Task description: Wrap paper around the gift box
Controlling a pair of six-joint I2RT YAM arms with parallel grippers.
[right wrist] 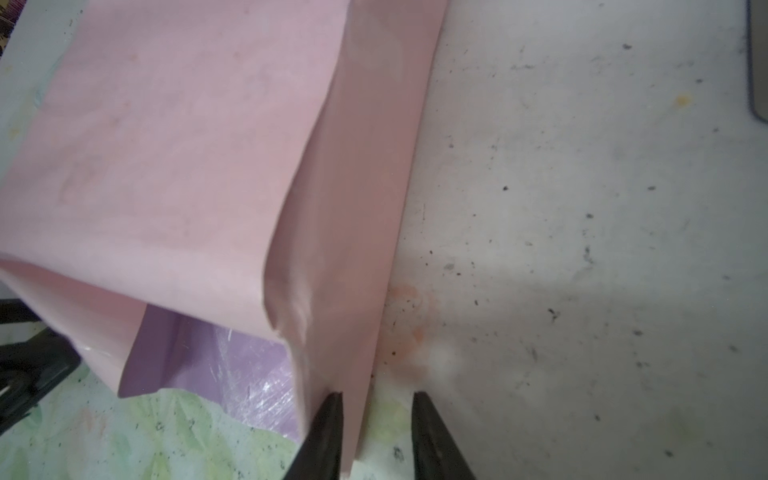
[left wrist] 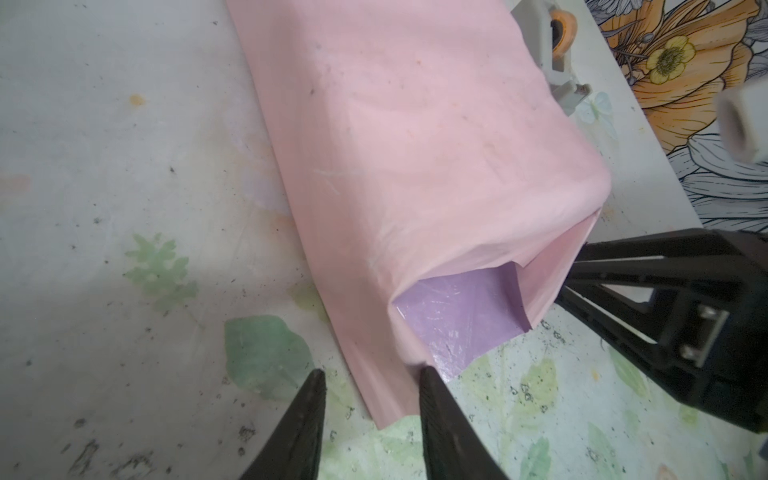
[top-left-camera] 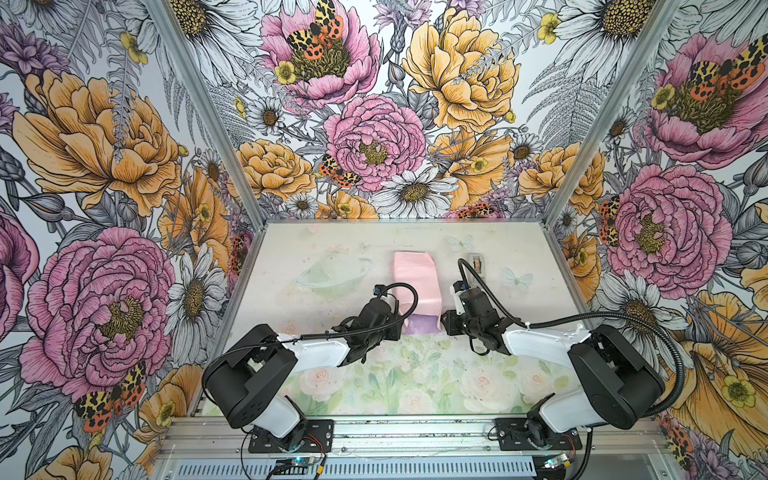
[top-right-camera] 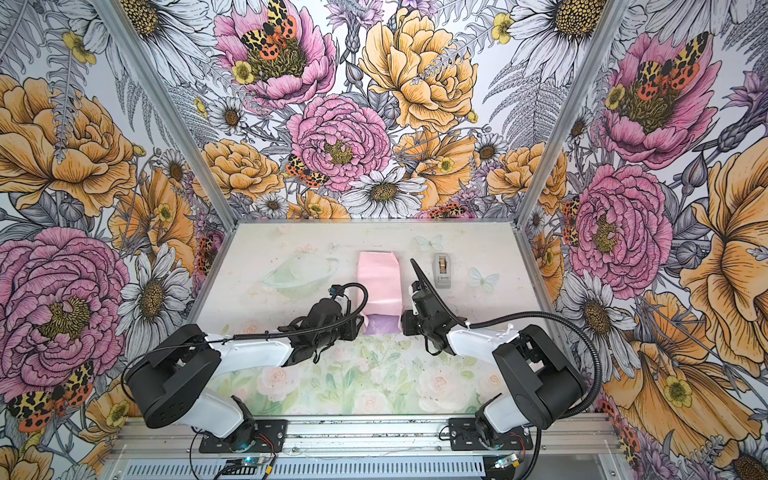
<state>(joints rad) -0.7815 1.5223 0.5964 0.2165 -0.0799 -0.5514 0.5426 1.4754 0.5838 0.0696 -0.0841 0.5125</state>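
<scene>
The paper (top-left-camera: 415, 278) (top-right-camera: 378, 278) lies mid-table folded over into a long pink tube, and its lilac inner face (left wrist: 457, 316) (right wrist: 208, 353) shows at the open near end. The gift box is hidden under the paper. My left gripper (left wrist: 371, 374) (top-left-camera: 402, 326) sits at the tube's near left corner, open, with the pink side fold lying between its fingers. At the near right corner my right gripper (right wrist: 377, 395) (top-left-camera: 444, 325) is open. One of its fingers rests against the pink side wall (right wrist: 353, 249), whose lower edge runs between the two.
A small grey tape dispenser (top-left-camera: 478, 266) (top-right-camera: 442, 270) stands just right of the paper's far end, behind the right wrist. The pale printed table (top-left-camera: 332, 249) is walled by flowered panels at the back and both sides. Both arms' bases stand at the near edge.
</scene>
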